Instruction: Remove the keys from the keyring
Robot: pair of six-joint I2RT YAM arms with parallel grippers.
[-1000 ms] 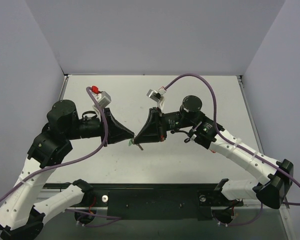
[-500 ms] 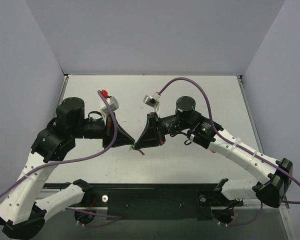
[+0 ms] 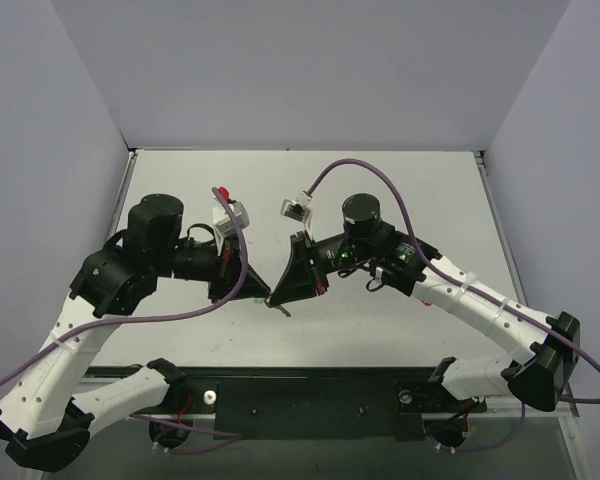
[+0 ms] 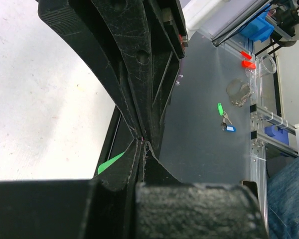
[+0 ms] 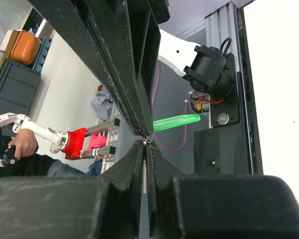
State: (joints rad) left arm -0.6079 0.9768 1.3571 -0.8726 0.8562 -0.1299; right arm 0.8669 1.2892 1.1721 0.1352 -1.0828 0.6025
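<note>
- The left hand (image 4: 141, 145) and right hand (image 5: 144, 147) meet tip to tip above the middle of the worktop (image 3: 380, 190). Each is pinched narrow, with only a thin gap showing between the right hand's fingers.
- The keyring (image 5: 177, 121) juts sideways from that meeting point as a green fob. It seems to be clamped at its ring end by the left hand.
- A thin dark sliver below the right tips is probably the key (image 3: 282, 309), likely in the right hand's grip. The joint itself is too small to confirm this.
- Opposed grips like this suit pulling or twisting the 2 pieces apart in mid-air, off the worktop.
- The 4 fingers crowd the joint and hide it from both wrist views.
- Purple cables (image 3: 400, 180) arch over the wrists.
- Beyond the worktop's edge, spare tagged keys (image 4: 224, 119) lie on a grey surface.
</note>
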